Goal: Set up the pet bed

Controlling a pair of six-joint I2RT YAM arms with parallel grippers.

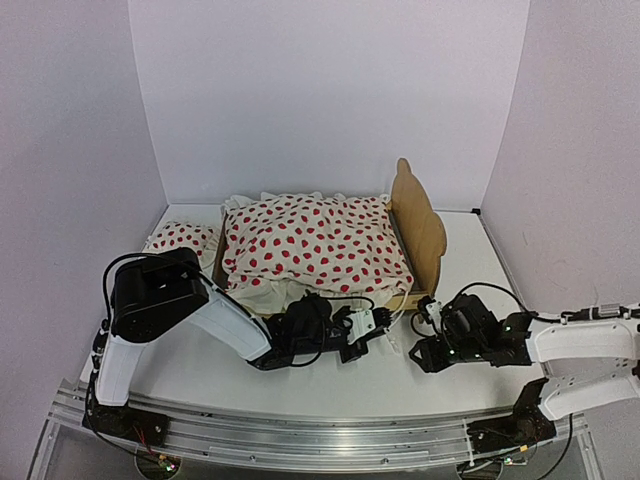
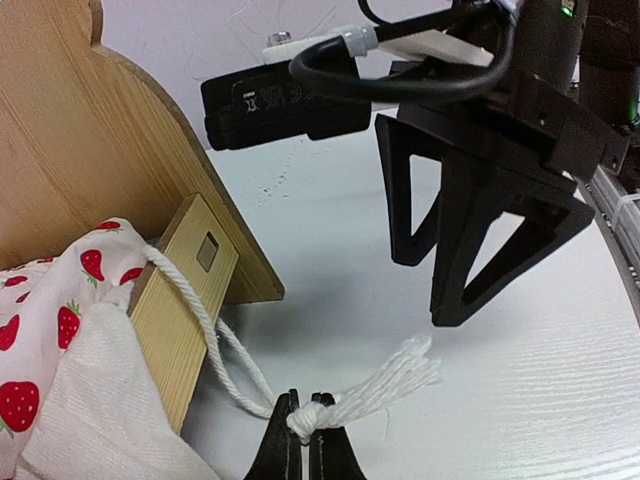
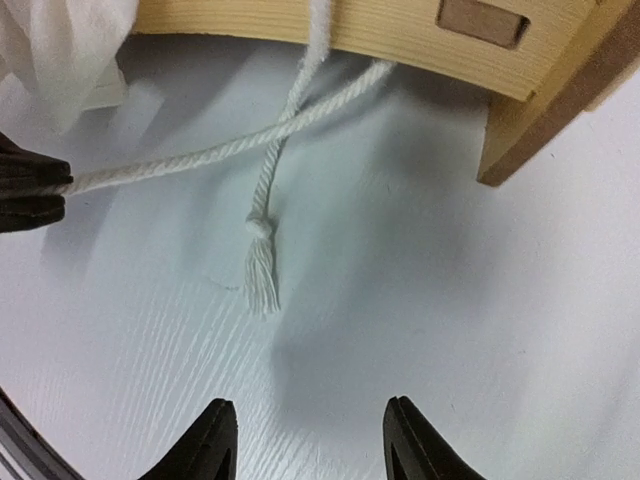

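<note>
The pet bed (image 1: 418, 222) is a plywood frame with a scalloped headboard at the right, piled with a white red-dotted blanket (image 1: 310, 245). In the left wrist view my left gripper (image 2: 303, 418) is shut on the knot of a white cord (image 2: 190, 300) that runs from the bed's corner post (image 2: 185, 300). Its frayed tassel (image 2: 400, 370) sticks out to the right. My right gripper (image 3: 305, 440) is open and empty just above the table. A second knotted cord end (image 3: 262, 265) lies loose ahead of it, below the bed rail (image 3: 380, 30).
A small red-dotted pillow (image 1: 180, 238) lies left of the bed. White fabric (image 2: 90, 400) hangs over the bed's near rail. The two grippers (image 1: 390, 338) (image 1: 414, 348) are close together at the bed's near right corner. White walls enclose the table.
</note>
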